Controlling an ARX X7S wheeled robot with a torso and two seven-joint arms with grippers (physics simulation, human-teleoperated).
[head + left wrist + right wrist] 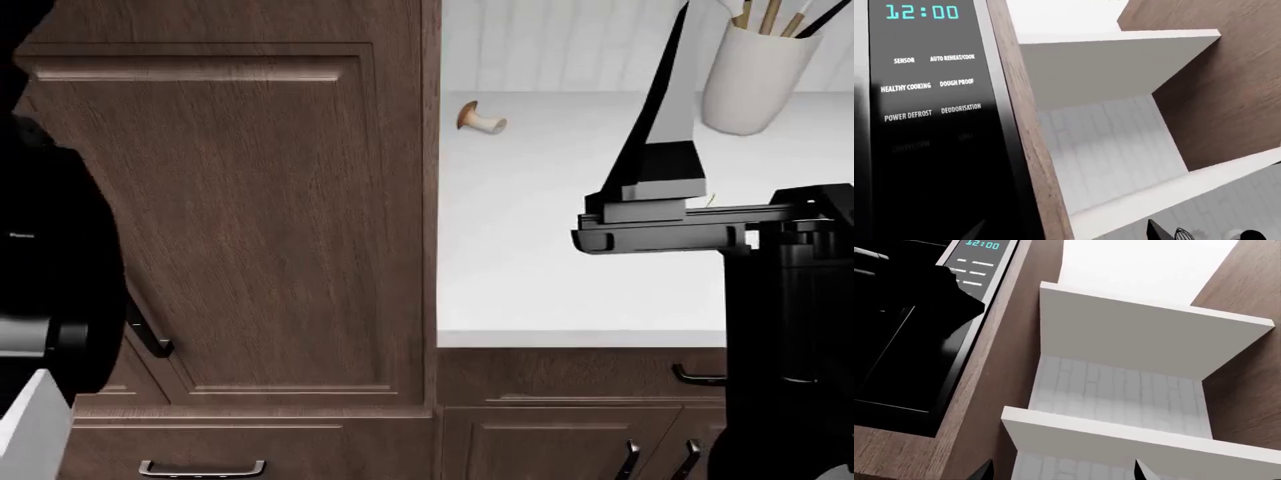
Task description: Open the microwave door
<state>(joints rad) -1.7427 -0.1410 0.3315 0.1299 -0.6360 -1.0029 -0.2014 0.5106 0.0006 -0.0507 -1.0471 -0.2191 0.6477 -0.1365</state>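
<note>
Left wrist view: microwave [927, 100] edge, perhaps close.

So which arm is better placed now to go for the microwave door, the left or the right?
Probably the left. Its wrist camera sits right up against the microwave control panel, so the door is close beside it. The right wrist camera sees the microwave from farther back, beside the white shelves.

A mushroom [481, 119] lies on the counter [561, 280], left of the utensil crock [755, 75].
</note>
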